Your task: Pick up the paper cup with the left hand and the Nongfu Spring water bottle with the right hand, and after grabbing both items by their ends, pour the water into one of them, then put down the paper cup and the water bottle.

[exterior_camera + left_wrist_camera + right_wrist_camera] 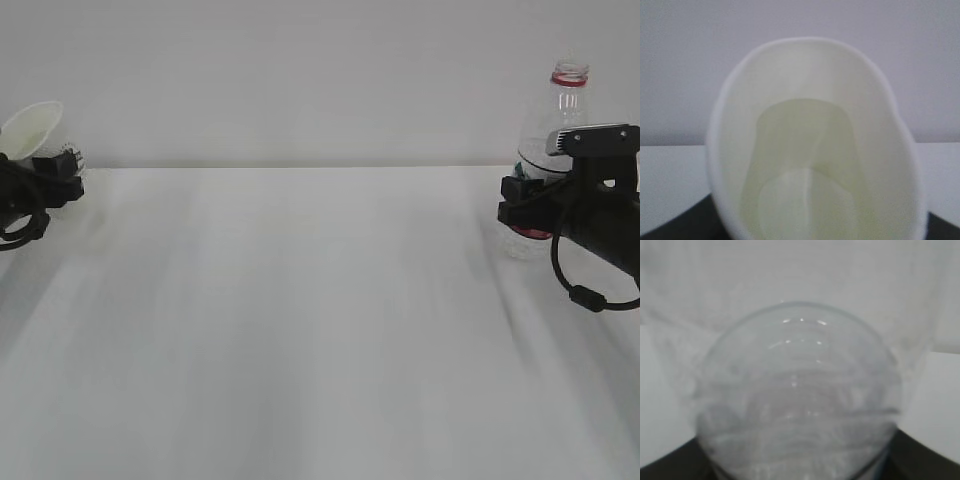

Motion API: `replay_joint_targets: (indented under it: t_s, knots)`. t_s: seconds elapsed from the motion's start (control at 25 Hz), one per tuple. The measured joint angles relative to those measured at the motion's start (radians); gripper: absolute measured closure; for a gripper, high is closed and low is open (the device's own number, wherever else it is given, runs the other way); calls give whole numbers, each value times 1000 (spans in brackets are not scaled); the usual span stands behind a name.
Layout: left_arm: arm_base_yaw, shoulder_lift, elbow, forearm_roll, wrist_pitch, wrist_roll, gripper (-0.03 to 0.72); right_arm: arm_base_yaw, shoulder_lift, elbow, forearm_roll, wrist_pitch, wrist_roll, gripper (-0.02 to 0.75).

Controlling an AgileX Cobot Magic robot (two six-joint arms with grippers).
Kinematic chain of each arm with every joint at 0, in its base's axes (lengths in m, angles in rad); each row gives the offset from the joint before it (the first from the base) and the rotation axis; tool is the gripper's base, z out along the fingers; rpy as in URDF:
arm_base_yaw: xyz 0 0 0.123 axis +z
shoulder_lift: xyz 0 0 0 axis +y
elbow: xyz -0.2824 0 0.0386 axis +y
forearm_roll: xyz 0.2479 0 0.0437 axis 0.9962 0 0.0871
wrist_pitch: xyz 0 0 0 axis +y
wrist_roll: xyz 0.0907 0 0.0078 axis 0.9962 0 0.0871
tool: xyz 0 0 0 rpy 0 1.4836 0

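At the far left my left gripper (55, 170) is shut on the white paper cup (35, 128), which tilts with its mouth up and to the left. In the left wrist view the paper cup (810, 150) fills the frame, mouth toward the camera and pale greenish inside; I cannot tell whether water lies in it. At the far right my right gripper (525, 195) is shut on the middle of the upright, capless Nongfu Spring water bottle (568, 95). The clear ribbed bottle (800, 390) fills the right wrist view between the dark fingers at the bottom corners.
A white table (300, 320) spreads between the two arms, with a plain white wall (300, 70) behind it. A black cable loop (590, 290) hangs under the right arm.
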Motion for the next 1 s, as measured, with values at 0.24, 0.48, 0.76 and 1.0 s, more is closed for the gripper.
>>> replay_joint_targets:
  t_s: [0.24,0.48,0.76,1.0]
  knots:
    - [0,63,-10,-1,1,2,287,0,0,0,0,0,0,318]
    - [0,114,-10,-1,-28,2,289,0,0,0,0,0,0,318]
    - [0,142,-16,-2,-80,2,293,0,0,0,0,0,0,318]
    - [1,144,-18,41,-82,2,219,0,0,0,0,0,0,318]
